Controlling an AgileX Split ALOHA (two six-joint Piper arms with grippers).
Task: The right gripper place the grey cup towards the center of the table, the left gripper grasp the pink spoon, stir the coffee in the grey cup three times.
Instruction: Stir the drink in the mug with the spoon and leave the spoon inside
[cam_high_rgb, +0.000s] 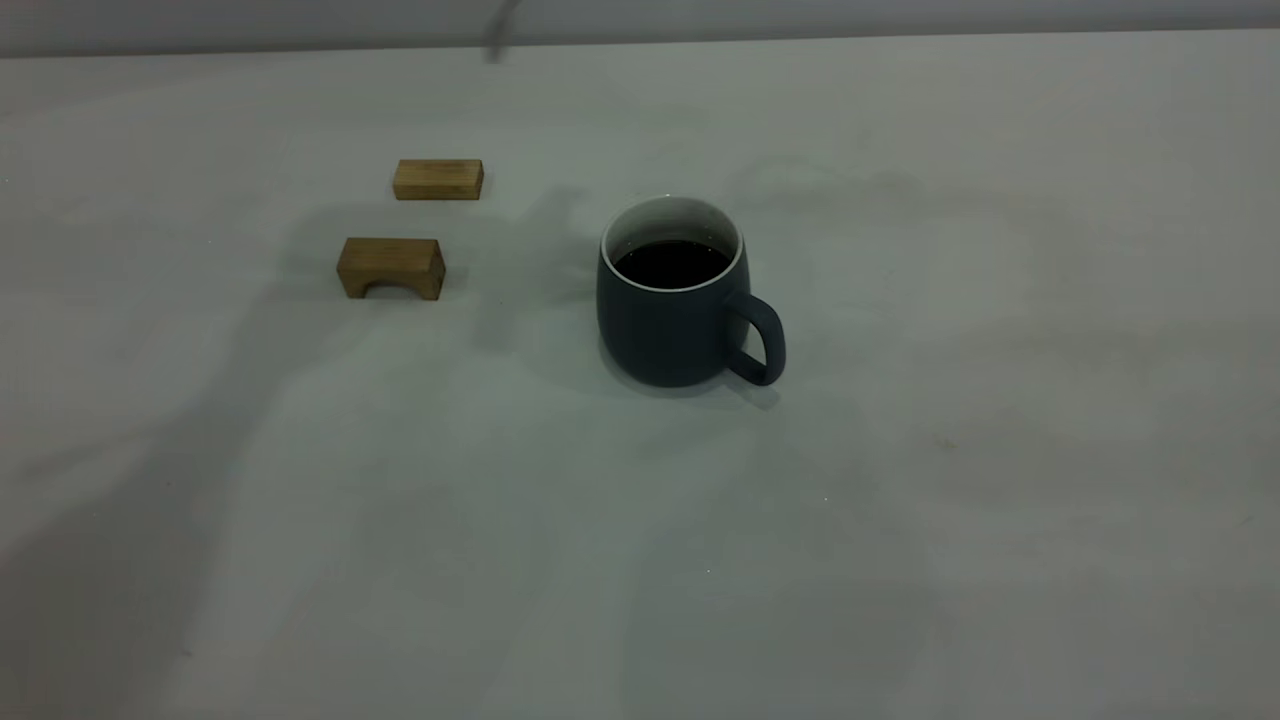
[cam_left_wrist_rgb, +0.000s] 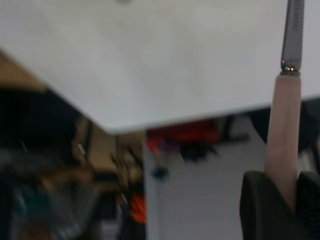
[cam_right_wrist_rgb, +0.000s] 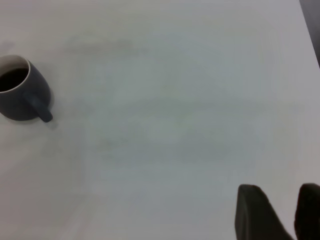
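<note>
Grey cup upright near centre of exterior frame, on the table; handle turned toward lower right; coffee dark and flat inside, white inner wall showing above it

Two wooden blocks left of cup, well apart from it: plain block in upper left, arched block just below it

Thin blurred streak at top edge of exterior frame, above and left of cup; cannot tell what it is

Left wrist view: left gripper at lower right of frame, fingers clamped on pale handle of pink spoon; metal neck running up to top right corner, bowl out of frame; table edge and blurred room clutter behind

Right wrist view: right gripper at lower right of frame, fingers slightly apart, nothing between them, well away from cup sitting at left edge of frame
</note>
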